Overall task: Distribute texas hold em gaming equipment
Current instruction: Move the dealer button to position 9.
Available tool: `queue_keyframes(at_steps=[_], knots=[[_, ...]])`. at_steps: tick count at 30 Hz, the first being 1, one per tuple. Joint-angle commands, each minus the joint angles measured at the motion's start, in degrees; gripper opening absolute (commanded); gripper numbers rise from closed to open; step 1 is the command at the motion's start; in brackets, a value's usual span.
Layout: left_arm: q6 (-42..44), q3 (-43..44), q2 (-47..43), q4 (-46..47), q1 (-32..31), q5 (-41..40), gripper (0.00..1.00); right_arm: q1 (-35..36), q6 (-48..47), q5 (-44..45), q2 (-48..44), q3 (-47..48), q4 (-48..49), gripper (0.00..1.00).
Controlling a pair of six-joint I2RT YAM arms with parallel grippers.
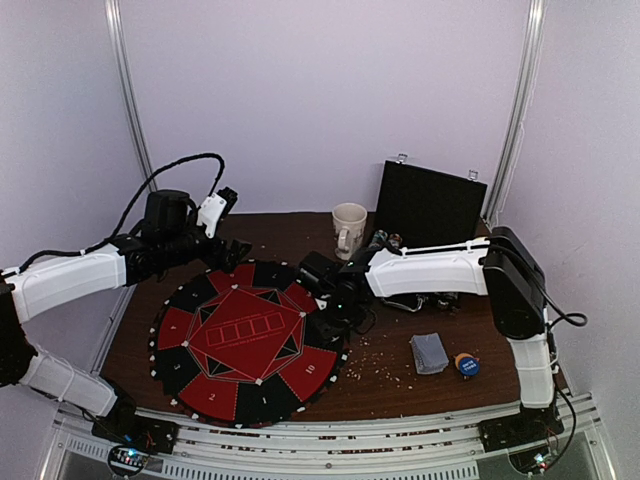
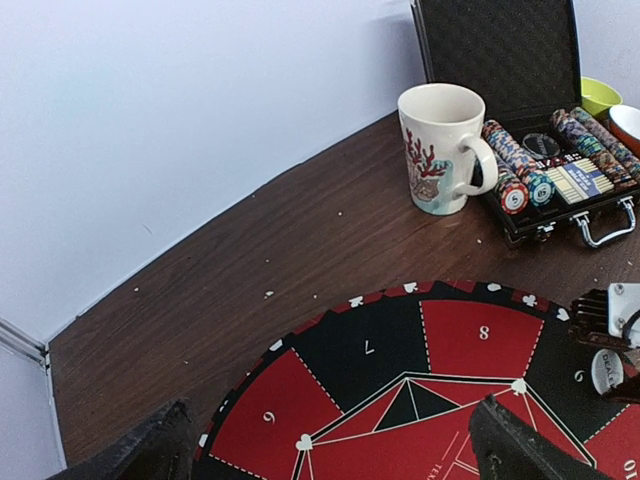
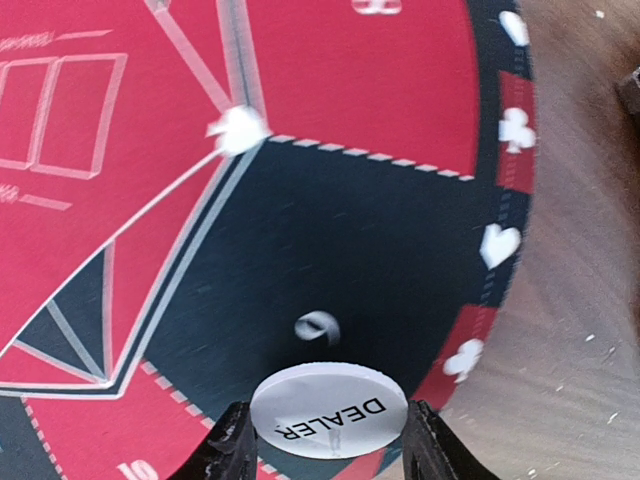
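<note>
A round red-and-black poker mat (image 1: 250,340) lies in front of the arms. My right gripper (image 3: 328,437) is shut on a white DEALER button (image 3: 328,408), held flat just above a black sector near the mat's right edge (image 3: 300,250). From the top, that gripper (image 1: 335,320) hangs over the mat's right rim. My left gripper (image 1: 235,252) is open and holds nothing above the mat's far left edge; its dark fingers (image 2: 150,450) frame sectors 6 and 7. A grey-blue deck of cards (image 1: 430,352) and a blue-and-orange disc (image 1: 466,365) lie on the table to the right.
A black case (image 2: 540,215) with rows of striped poker chips (image 2: 515,165) stands open at the back right, a cream mug (image 2: 440,145) just left of it. Yellow-green (image 2: 598,95) and orange (image 2: 628,125) bowls sit just right of the case. Crumbs dot the brown table (image 1: 385,360).
</note>
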Motion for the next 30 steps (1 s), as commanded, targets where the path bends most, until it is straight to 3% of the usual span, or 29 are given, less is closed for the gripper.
queue_keyframes(at_steps=[1,19,23,28,30], knots=[[1.0,-0.3,-0.4,2.7,-0.2,-1.0,0.98,-1.9,-0.3,2.9,2.3,1.7,-0.6,0.35],[1.5,-0.5,-1.0,2.8,-0.2,-1.6,0.98,-2.9,-1.0,6.0,7.6,6.5,-2.2,0.35],[1.6,-0.6,-0.9,2.8,-0.1,-1.7,0.98,-3.0,-0.6,6.0,8.2,7.1,-2.5,0.46],[1.7,-0.6,-1.1,2.8,-0.1,-1.9,0.98,-3.0,-0.6,5.7,8.1,7.5,-3.5,0.67],[1.7,-0.6,-1.1,2.9,-0.1,-1.9,0.98,-3.0,-0.8,5.2,7.8,7.9,-3.5,0.69]])
